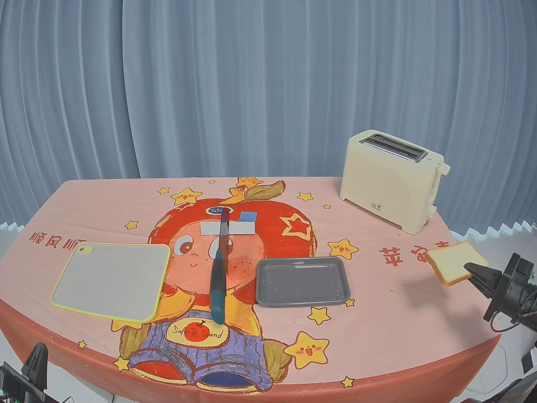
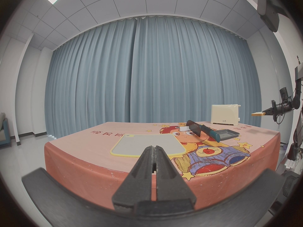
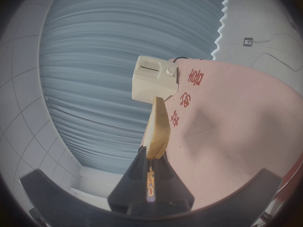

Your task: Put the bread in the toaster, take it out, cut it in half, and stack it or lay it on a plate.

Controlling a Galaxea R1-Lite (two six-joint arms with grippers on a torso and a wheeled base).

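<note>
Bread slice point(image 1: 454, 261) clamped at one edge in right end effector point(image 1: 472, 268), above worktop point(image 1: 391, 320) edge near toaster point(image 1: 391, 183), left end effector point(image 2: 154, 150) pressed together; loading step in hand, next probably needing lift over a slot.

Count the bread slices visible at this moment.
1. The bread slice is clamped in the right pincer, held in the air near the table's right edge, short of the toaster. Another could sit hidden deep in the toaster's slots.
</note>
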